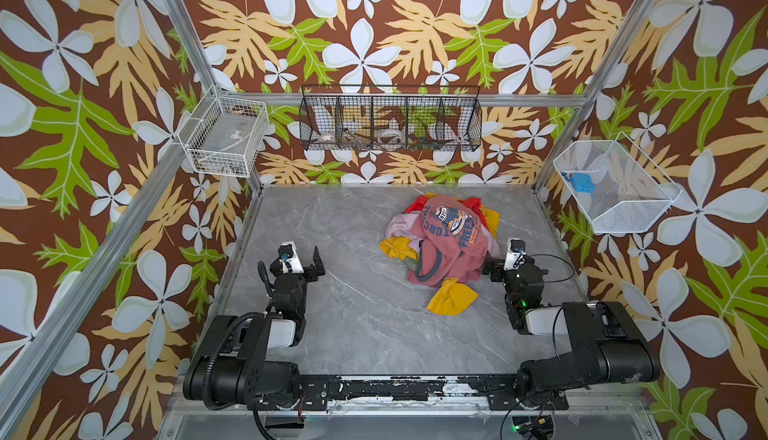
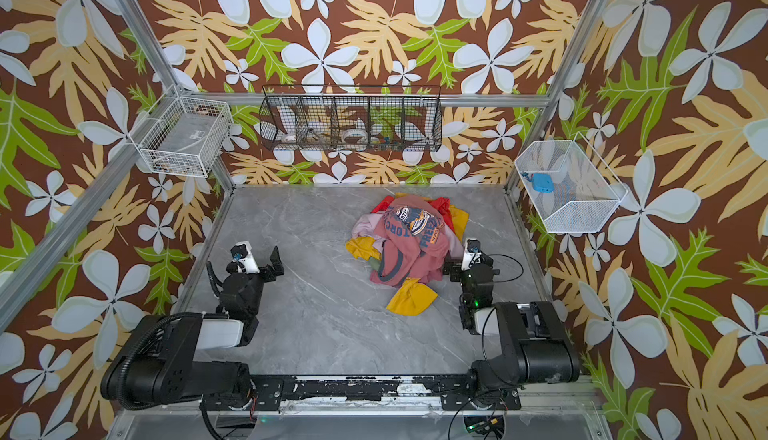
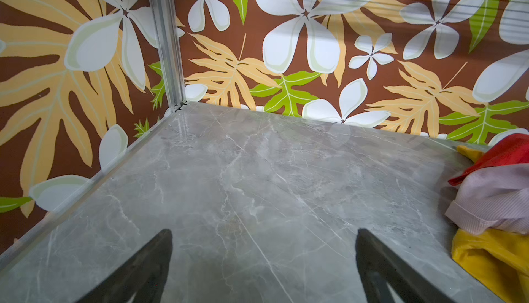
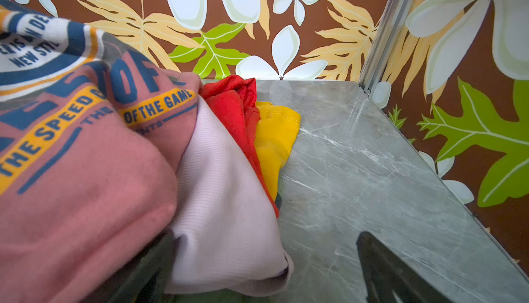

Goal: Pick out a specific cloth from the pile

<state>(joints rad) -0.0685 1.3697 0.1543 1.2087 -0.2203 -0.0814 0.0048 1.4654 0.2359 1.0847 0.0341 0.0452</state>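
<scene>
Walls of brown wallpaper (image 1: pixel 374 22) printed with white flowers and green and tan leaves enclose a grey marbled tabletop (image 1: pixel 353 334). The left gripper (image 3: pixel 264 238) sits low over bare marble with its jaws spread wide. Nothing is between its two dark fingers (image 3: pixel 154 258), and they touch no cloth. The pile (image 1: pixel 444 242) lies well off to this gripper's right, and only the heap's near edge reaches the left wrist view. The right gripper (image 4: pixel 264 238) is also spread wide and is pushed up against the heap's right side. Its outer finger stands free over bare table. Its inner finger is mostly hidden under the hanging edge of the dusty-red shirt (image 4: pixel 86 201) with blue and yellow lettering, which drapes over the top of the pile. The cloth (image 4: pixel 226 201), plain pale lilac-pink and finely ribbed, is wedged inside the heap. One fold of it spills down between the right gripper's jaws and onto the hidden finger, but the jaws are not closed on it. Another part of it pokes out on the far side of the pile, the side facing the left gripper. Just beyond that fold, ahead of the right gripper, a bright red piece (image 4: pixel 232 106) and a mustard-yellow piece (image 4: pixel 274 135) lie against it. A second yellow piece (image 1: pixel 451 300) trails onto the table between the two arms. Ahead of both grippers, a black wire basket (image 1: pixel 390 119) hangs on the rear wall. A white wire basket (image 1: pixel 226 140) hangs on the left wall, and a white mesh basket (image 1: pixel 615 192) holding a small blue object (image 1: pixel 579 182) hangs on the right wall.
</scene>
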